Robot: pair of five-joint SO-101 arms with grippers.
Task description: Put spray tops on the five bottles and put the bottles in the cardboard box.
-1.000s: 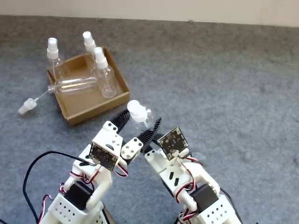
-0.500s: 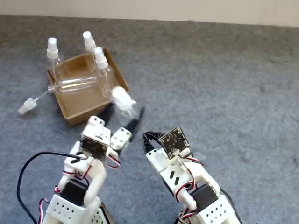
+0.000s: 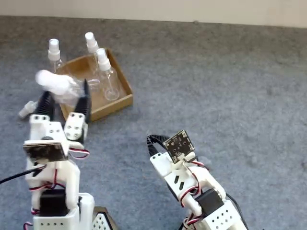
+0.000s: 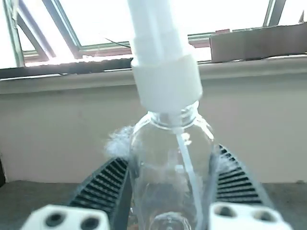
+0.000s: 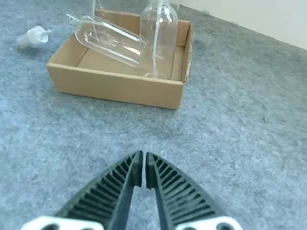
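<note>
My left gripper [image 3: 64,103] is shut on a clear bottle [image 3: 60,86] with a white spray top and holds it tilted above the left side of the cardboard box [image 3: 122,100]. In the left wrist view the bottle [image 4: 170,158] stands between the black fingers [image 4: 103,184], its spray top [image 4: 163,72] seated on the neck. A capped bottle [image 3: 104,72] stands in the box, and a clear bottle [image 5: 108,38] lies in it. Two more capped bottles [image 3: 54,51] [image 3: 91,43] stand at the box's far edge. My right gripper [image 5: 143,167] is shut and empty, low over the carpet in front of the box [image 5: 120,91].
A loose spray top [image 3: 28,109] with its tube lies on the grey carpet left of the box, seen too in the right wrist view as the small white spray top [image 5: 33,36]. Open carpet stretches to the right of both arms.
The left arm has swung left with the bottle, from the box's near right corner to above its left side. The right gripper stayed in place and shut.
</note>
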